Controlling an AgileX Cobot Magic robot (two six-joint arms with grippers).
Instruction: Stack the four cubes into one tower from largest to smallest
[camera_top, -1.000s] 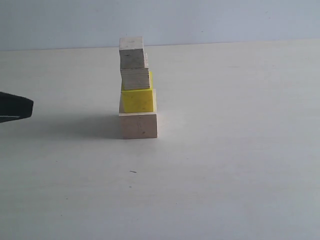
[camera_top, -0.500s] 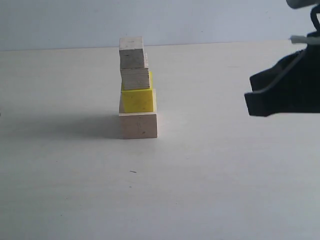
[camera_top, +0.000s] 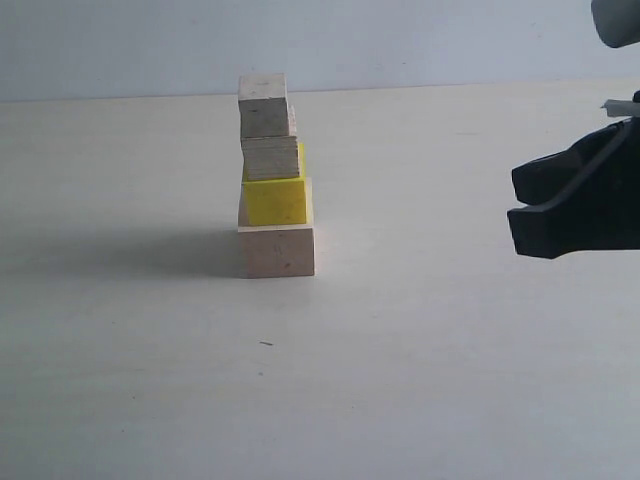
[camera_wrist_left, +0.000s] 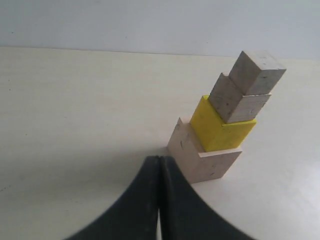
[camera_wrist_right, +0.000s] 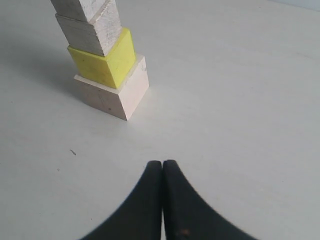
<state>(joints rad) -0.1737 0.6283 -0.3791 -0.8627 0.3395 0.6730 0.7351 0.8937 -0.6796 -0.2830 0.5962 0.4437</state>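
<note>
Four cubes (camera_top: 273, 202) form a tower (camera_top: 277, 251) on the table (camera_top: 430, 380), largest at the base, yellow next. Left fingers (camera_wrist_left: 145, 200) and right fingers (camera_wrist_right: 147, 200) are both pressed together, empty, apart from it.

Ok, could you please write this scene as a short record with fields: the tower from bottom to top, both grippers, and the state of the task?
tower, bottom to top: large pale wooden cube, yellow cube, small wooden cube, second small wooden cube
alignment: upright, upper cubes slightly turned and off-centre
left gripper: fingers shut, empty, apart from the tower
right gripper: fingers shut, empty, apart from the tower
surface: pale table
task state: all four cubes stacked
</note>
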